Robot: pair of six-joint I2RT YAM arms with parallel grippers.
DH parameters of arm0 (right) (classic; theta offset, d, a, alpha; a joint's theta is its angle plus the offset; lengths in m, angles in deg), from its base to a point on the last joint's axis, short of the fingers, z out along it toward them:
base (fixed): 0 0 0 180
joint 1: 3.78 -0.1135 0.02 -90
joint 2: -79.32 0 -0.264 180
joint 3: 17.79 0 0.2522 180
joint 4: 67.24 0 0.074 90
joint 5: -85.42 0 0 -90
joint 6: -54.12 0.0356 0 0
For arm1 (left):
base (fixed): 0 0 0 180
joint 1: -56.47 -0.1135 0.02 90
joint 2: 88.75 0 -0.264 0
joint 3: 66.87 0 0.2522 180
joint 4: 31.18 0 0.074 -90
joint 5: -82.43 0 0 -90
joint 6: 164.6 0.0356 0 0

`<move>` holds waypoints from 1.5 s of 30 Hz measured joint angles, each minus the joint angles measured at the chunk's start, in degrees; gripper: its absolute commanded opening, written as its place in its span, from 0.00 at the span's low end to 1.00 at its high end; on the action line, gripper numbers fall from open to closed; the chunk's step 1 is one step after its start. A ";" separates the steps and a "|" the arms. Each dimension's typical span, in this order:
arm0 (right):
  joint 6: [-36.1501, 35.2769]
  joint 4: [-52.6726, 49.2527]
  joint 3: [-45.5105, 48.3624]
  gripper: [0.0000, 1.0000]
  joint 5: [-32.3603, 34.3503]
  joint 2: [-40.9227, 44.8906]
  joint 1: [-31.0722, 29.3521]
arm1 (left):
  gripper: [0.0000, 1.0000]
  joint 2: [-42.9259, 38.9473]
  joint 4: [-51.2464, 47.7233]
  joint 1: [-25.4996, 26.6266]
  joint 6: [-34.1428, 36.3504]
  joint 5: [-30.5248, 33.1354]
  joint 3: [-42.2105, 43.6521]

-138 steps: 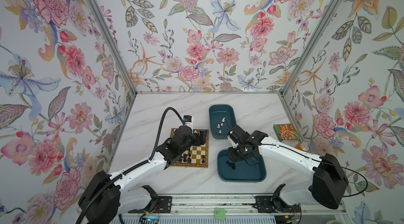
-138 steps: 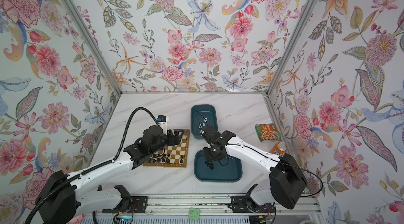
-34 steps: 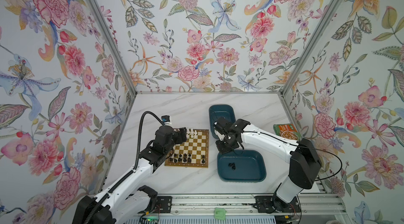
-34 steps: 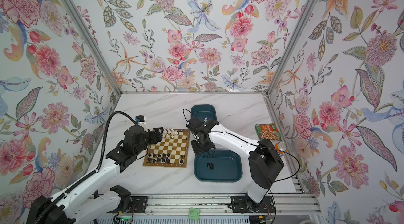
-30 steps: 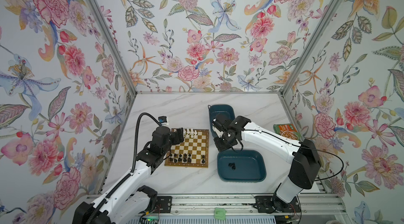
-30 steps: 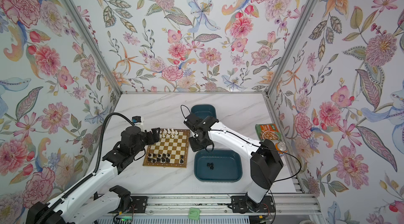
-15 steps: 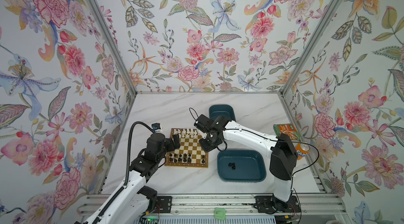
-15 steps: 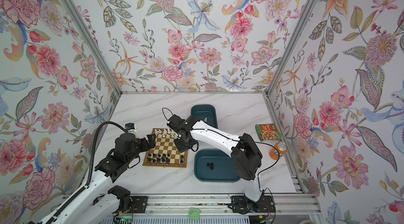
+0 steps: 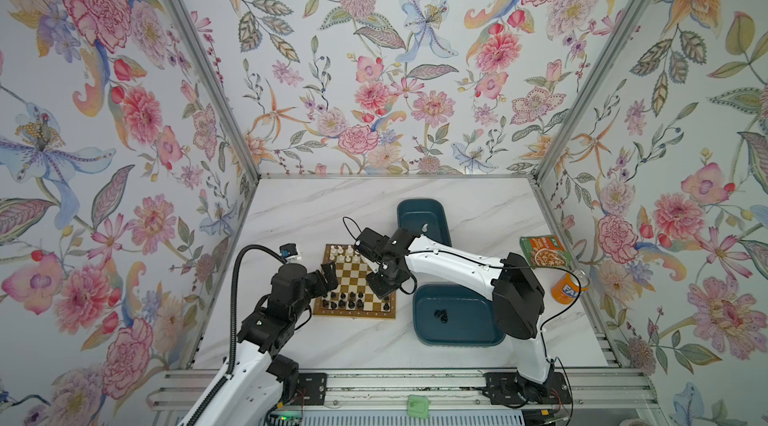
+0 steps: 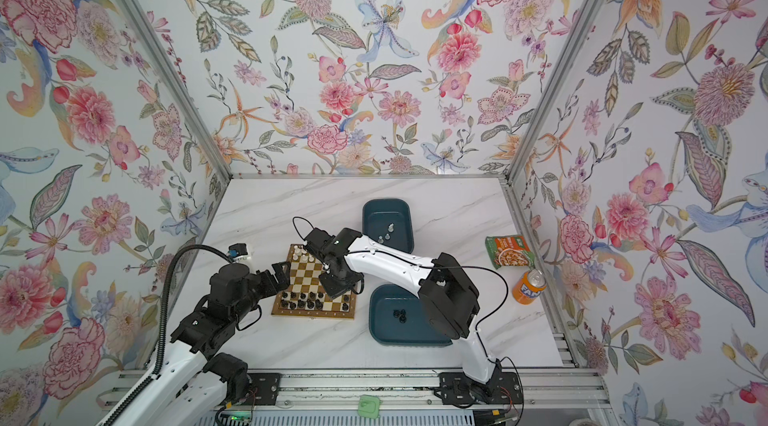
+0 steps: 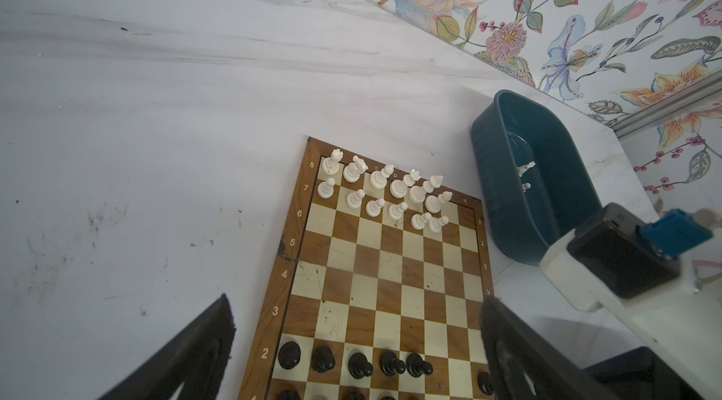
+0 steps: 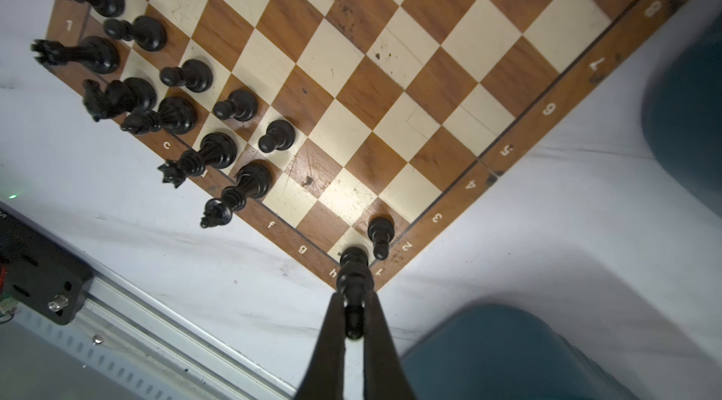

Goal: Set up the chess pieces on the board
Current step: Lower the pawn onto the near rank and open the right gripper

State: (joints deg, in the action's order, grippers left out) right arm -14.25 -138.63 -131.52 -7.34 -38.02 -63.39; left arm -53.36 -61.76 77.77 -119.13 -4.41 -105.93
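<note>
at the board [image 9: 353, 274] set mid-table, the left gripper [image 11: 353, 312] hangs jaws apart by the near-left edge (keeping clear, i judge) while the right gripper [image 12: 354, 300], clamped on a black piece [image 12: 353, 275], holds it base-first near the corner square [image 12: 345, 240], where another black piece already stands.

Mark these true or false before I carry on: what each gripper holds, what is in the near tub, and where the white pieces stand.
1. The right gripper is shut on a black piece over a corner of the board. True.
2. The left gripper holds a white piece. False: it is open and empty.
3. The near tub is empty. False: a few black pieces lie in it.
4. Rows of white pieces stand at the board's far end. True.
</note>
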 measured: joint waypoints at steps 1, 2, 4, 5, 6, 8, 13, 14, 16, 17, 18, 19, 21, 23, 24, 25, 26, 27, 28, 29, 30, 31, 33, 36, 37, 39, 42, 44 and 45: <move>0.00 0.09 -0.07 0.07 -0.04 -0.46 -0.02 | 0.99 -0.39 0.00 0.00 -0.39 0.00 0.35; 0.00 0.28 -0.11 0.07 -0.09 -0.98 -0.04 | 0.99 -0.72 -0.04 -0.02 -0.79 0.00 0.68; 0.00 0.46 -0.11 0.07 -0.28 -2.01 -0.04 | 0.99 -1.07 -0.15 -0.04 -1.40 0.04 0.94; 0.00 0.48 -0.11 0.07 -0.35 -2.51 -0.04 | 0.99 -1.20 -0.17 -0.04 -1.49 0.04 0.94; 0.00 0.46 -0.11 0.07 -0.48 -2.86 -0.04 | 0.99 -1.36 -0.15 -0.04 -1.60 0.04 0.94; 0.00 0.48 -0.13 0.07 -0.59 -3.23 -0.04 | 0.99 -1.57 -0.15 -0.04 -1.81 0.07 0.94; 0.02 0.68 -1.36 0.07 -1.14 -4.31 -0.04 | 0.99 -1.73 -0.17 -0.20 -2.03 0.07 0.94; 0.00 0.87 -1.57 0.07 -1.20 -4.57 -0.04 | 0.99 -1.73 -0.17 -0.31 -2.03 0.04 0.94; 0.00 0.94 -2.03 0.07 -1.31 -5.16 -0.04 | 1.00 -1.73 -0.17 -0.42 -2.01 0.07 0.94; 0.02 1.20 -2.12 0.07 -1.33 -5.42 -0.04 | 0.99 -1.73 -0.22 -0.42 -2.01 0.07 0.94; 0.00 1.33 -2.16 0.07 -1.36 -5.66 -0.04 | 0.99 -1.73 -0.28 -0.42 -2.01 0.07 0.94; 0.00 1.31 -2.29 0.07 -1.33 -5.92 -0.04 | 0.99 -1.77 -0.35 -0.44 -2.01 0.07 0.94; 0.00 1.42 -2.51 0.07 -1.38 -6.43 -0.04 | 0.99 -1.90 -0.42 -0.63 -1.99 0.07 0.94; 0.02 1.40 -2.62 0.08 -1.38 -6.69 -0.04 | 0.99 -2.01 -0.57 -0.98 -1.97 0.07 0.94; 0.02 1.46 -2.75 0.08 -1.40 -6.78 -0.04 | 0.99 -2.05 -0.59 -1.09 -1.97 0.07 0.94; 0.00 1.53 -2.80 0.08 -1.44 -6.86 -0.04 | 0.99 -2.05 -0.59 -1.16 -1.97 0.07 0.94; 0.00 1.51 -2.80 0.08 -1.53 -6.86 -0.04 | 0.99 -2.05 -0.61 -1.20 -1.97 0.04 0.94; 0.00 1.51 -2.80 0.09 -1.55 -6.86 -0.04 | 0.99 -2.05 -0.68 -1.22 -1.97 0.04 0.94; 0.02 1.53 -2.80 0.09 -1.57 -6.86 -0.04 | 0.99 -2.08 -0.76 -1.36 -1.97 0.04 0.94; 0.02 1.53 -2.80 0.10 -1.57 -6.86 -0.04 | 0.99 -2.10 -0.83 -1.44 -1.97 0.07 0.94; 0.02 1.51 -2.80 0.10 -1.57 -6.86 -0.04 | 0.99 -2.16 -0.85 -1.49 -1.97 0.04 0.94; 0.02 1.53 -2.80 0.10 -1.57 -6.88 -0.04 | 0.99 -2.25 -0.98 -1.53 -1.97 0.04 0.94; 0.02 1.53 -2.80 0.10 -1.60 -6.91 -0.04 | 0.99 -2.47 -1.16 -1.55 -1.97 0.04 0.94; 0.02 1.53 -2.80 0.12 -1.62 -7.06 -0.04 | 0.99 -2.78 -1.16 -1.55 -1.97 0.04 0.94; 0.02 1.51 -2.80 0.12 -1.77 -7.13 -0.04 | 0.99 -2.80 -1.16 -1.55 -1.97 0.02 0.94; 0.02 1.53 -2.80 0.13 -1.79 -7.19 -0.04 | 0.99 -2.84 -1.16 -1.68 -1.97 0.02 0.94; 0.02 1.53 -2.80 0.15 -1.84 -7.28 -0.04 | 0.99 -2.84 -1.16 -1.81 -1.97 0.02 0.94; 0.02 1.53 -2.80 0.18 -1.97 -7.39 -0.04 | 0.99 -2.84 -1.16 -1.86 -1.97 -0.02 0.94; 0.02 1.53 -2.80 0.19 -1.99 -7.43 -0.04 | 1.00 -2.84 -1.16 -1.86 -1.97 -0.04 0.94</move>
State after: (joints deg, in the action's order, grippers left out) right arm -14.23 -137.10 -134.31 -9.33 -45.45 -63.43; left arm -56.20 -62.92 75.91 -121.10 -4.46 -104.99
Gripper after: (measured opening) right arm 0.176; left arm 0.994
